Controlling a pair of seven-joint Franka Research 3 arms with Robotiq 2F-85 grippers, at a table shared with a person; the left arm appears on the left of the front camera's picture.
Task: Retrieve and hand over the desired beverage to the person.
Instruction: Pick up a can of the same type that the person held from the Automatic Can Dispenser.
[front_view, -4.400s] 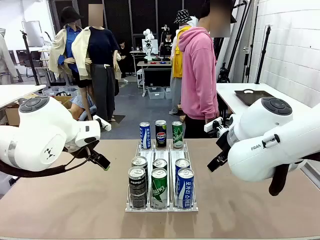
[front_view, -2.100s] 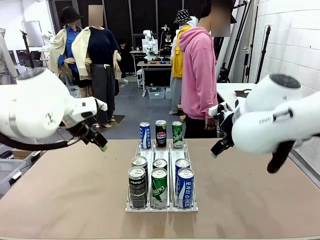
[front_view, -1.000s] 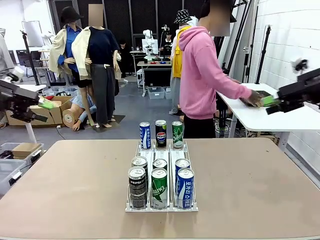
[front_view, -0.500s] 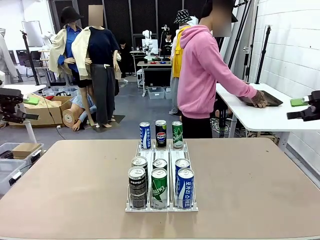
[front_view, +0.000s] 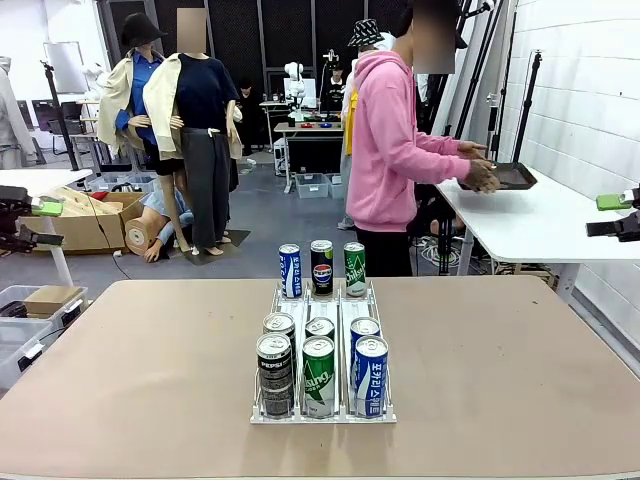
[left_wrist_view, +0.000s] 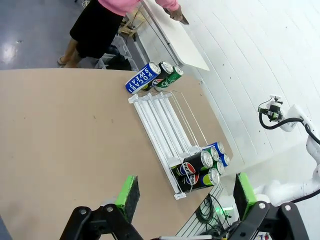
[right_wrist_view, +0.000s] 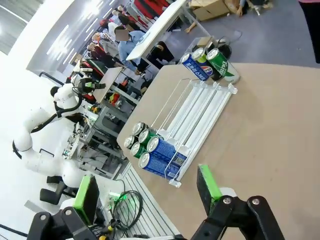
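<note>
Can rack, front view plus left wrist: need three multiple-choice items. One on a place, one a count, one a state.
1. Where does the front-row green can stand in the rack?
A. between the black Pepsi can and the front blue can
B. at the left end of the row
C. off the rack, on the table

2. How many far-end cans are there?
A. two
B. three
C. five

3. What state is the left claw in?
A. shut on a can
B. open, holding nothing
C. shut, empty

Answers:
1 A: it is the middle one of the front three.
2 B: a blue, a dark and a green can stand side by side.
3 B: its green pads stand wide apart, high above the table, gripping nothing.
</note>
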